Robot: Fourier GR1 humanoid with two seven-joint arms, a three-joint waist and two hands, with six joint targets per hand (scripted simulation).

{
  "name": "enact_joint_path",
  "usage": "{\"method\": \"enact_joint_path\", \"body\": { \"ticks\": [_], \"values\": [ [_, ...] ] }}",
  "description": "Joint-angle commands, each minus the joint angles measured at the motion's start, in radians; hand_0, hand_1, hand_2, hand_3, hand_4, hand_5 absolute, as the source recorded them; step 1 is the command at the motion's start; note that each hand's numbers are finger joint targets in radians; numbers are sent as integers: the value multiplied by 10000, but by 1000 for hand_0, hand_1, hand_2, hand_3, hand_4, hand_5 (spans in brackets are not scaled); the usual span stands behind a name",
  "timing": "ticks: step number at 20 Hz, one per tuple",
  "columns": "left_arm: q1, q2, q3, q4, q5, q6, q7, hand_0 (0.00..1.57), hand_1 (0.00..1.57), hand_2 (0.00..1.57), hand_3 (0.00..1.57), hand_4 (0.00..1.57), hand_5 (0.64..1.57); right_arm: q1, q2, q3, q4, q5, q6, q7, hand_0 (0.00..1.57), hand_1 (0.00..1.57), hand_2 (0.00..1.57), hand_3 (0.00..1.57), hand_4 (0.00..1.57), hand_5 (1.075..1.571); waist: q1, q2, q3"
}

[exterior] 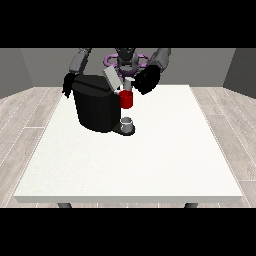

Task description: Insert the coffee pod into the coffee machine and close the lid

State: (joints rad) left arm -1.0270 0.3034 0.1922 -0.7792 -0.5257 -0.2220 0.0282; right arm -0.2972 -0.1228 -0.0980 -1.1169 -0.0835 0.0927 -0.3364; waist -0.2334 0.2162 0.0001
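A black coffee machine (pixel 96 104) stands on the white table (pixel 130 160) at the back left. Its grey lid (pixel 111 77) is tilted up and open. A red pod holder (pixel 126 99) sits at the machine's front, with a small white coffee pod (pixel 127 84) right above it. A grey cup (pixel 128 123) stands on the machine's base below. The hand at the view's right (pixel 146 80) hovers just right of the pod, close to it; whether it still holds the pod is hidden. The hand at the view's left (pixel 67 84) hangs beside the machine's back left corner.
The table's front edge (pixel 130 198) lies far from the hands. Wooden floor surrounds the table on both sides.
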Motion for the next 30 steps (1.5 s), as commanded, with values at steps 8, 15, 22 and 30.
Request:
{"method": "enact_joint_path", "body": {
  "ticks": [8,15,22,30],
  "values": [
    [-1837,944,838,564,625,-317,367,1438,1438,1475,1389,595,1571,-958,95,137,438,232,168,-858,0,0,0,0,286,1571,-273,1436,3],
    [-1338,784,130,550,18,-28,-219,1427,1427,1487,1421,679,1571,-1486,-480,-478,994,-184,466,-475,0,0,0,0,268,1571,-16,1599,4],
    [-1821,1137,515,966,95,335,98,1485,1485,1480,1368,634,1571,-1443,-138,-109,867,90,200,-200,0,0,0,0,263,1571,-438,1477,2],
    [-1936,1040,394,1033,109,229,-42,1374,1374,1384,1258,554,1571,-1936,-87,-316,1345,-65,174,-205,0,0,0,0,269,1571,-229,1507,3]
  ]
}}
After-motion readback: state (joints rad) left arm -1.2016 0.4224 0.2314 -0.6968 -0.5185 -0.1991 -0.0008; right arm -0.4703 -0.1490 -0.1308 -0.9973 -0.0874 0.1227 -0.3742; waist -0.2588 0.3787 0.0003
